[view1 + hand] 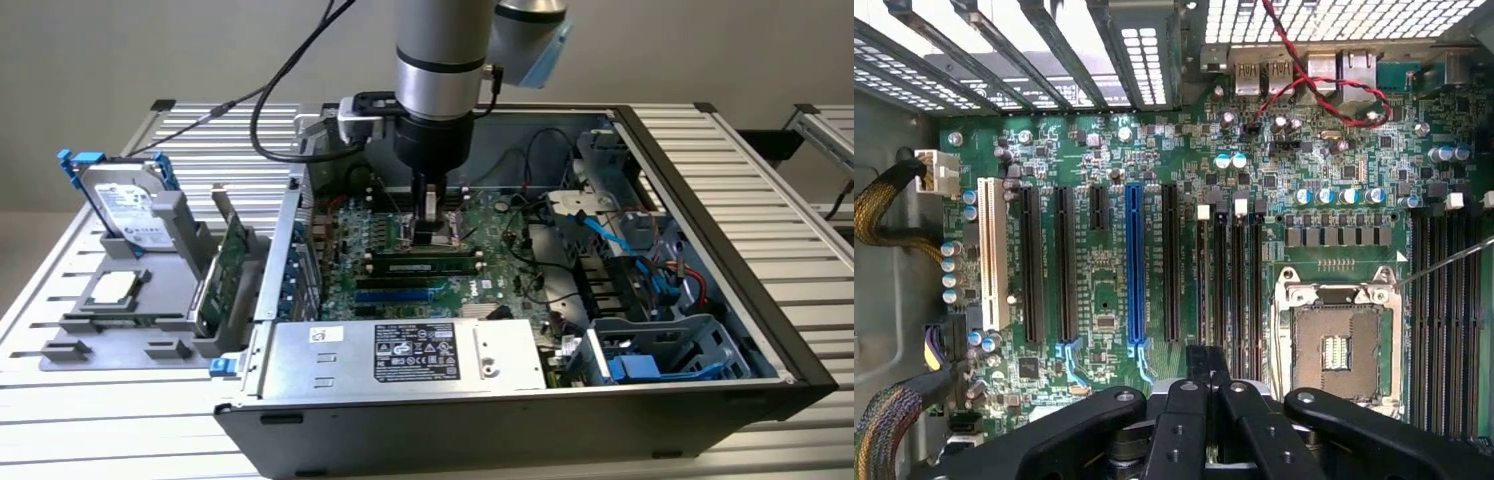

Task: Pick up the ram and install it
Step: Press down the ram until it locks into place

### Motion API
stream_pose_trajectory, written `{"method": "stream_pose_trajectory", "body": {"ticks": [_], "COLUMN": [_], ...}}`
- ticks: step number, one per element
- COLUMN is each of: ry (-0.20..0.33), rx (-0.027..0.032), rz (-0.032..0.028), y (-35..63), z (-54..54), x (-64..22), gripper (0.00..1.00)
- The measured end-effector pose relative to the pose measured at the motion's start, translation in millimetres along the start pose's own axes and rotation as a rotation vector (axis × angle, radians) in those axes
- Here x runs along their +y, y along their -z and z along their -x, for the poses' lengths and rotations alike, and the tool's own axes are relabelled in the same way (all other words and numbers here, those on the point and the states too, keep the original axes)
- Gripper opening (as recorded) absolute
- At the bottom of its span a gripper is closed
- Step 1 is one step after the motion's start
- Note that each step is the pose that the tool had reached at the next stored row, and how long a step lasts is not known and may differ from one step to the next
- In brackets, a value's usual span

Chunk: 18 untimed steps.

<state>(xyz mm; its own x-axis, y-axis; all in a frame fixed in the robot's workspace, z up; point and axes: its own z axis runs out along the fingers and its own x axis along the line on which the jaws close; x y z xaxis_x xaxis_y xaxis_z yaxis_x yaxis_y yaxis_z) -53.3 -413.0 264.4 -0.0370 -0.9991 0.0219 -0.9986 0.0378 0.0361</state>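
— What is the arm doing?
— It hangs inside the big computer case (694, 300), over the motherboard (1104, 200). The gripper (435, 222) is pinched shut, and I think it is empty and clear of the ram (424, 264) in its slot.
— What does it need now?
— A straight, gentle push, I guess.
— Can you see its clips?
— Yes, small white ones.

Open computer case (694, 330) on slatted table (747, 160), hard drive (127, 210) in grey holder (120, 320) alongside
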Motion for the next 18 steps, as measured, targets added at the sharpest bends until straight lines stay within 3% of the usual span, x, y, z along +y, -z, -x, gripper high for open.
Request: {"method": "stream_pose_trajectory", "body": {"ticks": [18], "ry": [-0.284], "rx": [-0.0102], "rz": [0.0061], "y": [-1.6], "z": [0.0], "x": [-0.1], "gripper": [0.11]}}
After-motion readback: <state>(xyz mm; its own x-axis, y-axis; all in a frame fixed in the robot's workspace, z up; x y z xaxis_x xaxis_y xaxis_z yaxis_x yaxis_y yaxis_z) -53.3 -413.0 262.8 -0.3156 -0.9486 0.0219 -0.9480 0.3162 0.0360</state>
